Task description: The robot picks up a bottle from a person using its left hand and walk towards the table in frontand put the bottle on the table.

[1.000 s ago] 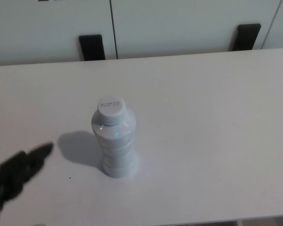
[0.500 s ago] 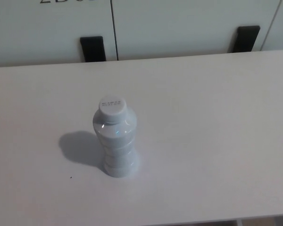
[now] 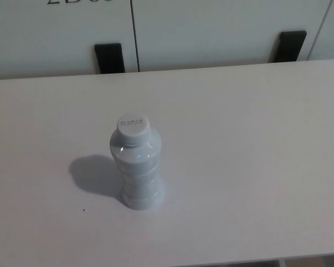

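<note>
A white plastic bottle (image 3: 136, 167) with a white cap stands upright on the white table (image 3: 239, 156), left of the middle. Its shadow falls to the left on the tabletop. Nothing touches the bottle. Neither of my hands shows in the head view.
Behind the table's far edge is a pale wall of panels with two black brackets (image 3: 109, 58) (image 3: 288, 45). The table's near edge (image 3: 300, 257) runs along the bottom right of the picture.
My left hand, seen at the bottom left a second ago, has drawn back out of the picture. The bottle has stayed where it stands.
</note>
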You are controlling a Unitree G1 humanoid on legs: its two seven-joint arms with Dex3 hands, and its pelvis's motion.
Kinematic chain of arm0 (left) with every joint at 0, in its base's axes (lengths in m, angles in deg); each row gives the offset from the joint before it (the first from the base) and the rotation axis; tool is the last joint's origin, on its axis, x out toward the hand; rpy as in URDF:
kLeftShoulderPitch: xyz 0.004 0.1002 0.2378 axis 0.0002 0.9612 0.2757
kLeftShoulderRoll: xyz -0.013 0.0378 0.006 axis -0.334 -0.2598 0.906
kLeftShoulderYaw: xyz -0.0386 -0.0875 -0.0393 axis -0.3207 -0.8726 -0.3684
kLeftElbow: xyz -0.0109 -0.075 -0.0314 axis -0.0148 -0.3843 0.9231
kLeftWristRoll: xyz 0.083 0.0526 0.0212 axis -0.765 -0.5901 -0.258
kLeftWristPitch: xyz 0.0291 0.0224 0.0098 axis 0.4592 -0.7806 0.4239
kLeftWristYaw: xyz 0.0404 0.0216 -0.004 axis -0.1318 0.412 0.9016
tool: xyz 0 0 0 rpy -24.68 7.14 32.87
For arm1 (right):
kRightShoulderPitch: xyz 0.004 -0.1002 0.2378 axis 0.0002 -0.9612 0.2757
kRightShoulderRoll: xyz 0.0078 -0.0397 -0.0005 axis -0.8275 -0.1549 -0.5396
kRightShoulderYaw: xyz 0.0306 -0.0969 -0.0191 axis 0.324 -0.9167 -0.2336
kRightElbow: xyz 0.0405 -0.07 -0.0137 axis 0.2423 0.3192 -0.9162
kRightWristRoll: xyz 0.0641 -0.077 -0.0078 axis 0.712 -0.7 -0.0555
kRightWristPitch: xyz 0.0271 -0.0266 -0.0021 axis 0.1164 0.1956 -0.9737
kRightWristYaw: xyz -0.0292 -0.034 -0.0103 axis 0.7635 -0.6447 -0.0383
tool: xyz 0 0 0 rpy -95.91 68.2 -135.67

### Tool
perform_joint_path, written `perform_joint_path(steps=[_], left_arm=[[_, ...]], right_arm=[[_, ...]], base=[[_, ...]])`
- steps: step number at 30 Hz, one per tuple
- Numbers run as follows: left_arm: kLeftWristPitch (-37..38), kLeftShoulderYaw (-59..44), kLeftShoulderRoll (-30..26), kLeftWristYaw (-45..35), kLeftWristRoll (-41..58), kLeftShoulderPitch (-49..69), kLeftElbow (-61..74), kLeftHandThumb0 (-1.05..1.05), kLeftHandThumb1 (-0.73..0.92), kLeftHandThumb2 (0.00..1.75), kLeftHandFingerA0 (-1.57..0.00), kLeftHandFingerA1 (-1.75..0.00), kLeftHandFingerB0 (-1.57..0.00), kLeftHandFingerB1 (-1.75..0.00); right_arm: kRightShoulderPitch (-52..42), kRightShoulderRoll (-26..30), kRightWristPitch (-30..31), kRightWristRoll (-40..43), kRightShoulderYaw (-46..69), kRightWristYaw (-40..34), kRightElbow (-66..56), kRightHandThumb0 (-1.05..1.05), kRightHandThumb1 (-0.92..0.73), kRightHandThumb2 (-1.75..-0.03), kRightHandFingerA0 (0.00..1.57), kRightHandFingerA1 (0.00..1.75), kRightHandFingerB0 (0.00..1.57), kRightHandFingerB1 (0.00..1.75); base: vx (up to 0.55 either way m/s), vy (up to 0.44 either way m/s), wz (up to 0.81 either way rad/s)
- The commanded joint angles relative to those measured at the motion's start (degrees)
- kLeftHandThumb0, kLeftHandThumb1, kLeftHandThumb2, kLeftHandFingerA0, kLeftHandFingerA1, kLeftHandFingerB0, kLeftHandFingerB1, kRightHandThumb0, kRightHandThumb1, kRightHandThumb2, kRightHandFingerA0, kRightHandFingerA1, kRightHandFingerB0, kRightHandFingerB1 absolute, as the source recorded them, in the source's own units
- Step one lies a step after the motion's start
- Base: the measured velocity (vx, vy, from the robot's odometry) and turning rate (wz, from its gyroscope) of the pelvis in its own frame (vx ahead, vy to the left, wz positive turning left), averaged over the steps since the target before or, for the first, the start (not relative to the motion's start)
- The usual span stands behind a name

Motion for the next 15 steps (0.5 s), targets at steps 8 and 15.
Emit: perform_joint_path(steps=[8,15], left_arm=[[-7.4,17.2,-13.7,32.0,-53.0,-22.5,-35.9,-0.31,0.7,0.61,-0.77,-0.66,-0.68,-0.54],[-17.3,32.6,-13.1,38.5,-59.6,-39.8,-57.0,-0.32,0.75,0.61,-0.67,-0.53,-0.52,-0.44]], right_arm=[[-0.6,0.3,0.7,-1.0,-1.1,-0.6,0.5,-0.46,-0.73,-0.62,0.62,0.47,0.53,0.41],[-1.9,-0.5,0.8,-2.1,-2.3,-2.4,0.8,-0.46,-0.73,-0.62,0.62,0.47,0.52,0.4]], base=[[0.0,0.0,0.0],[0.0,0.0,0.0]])
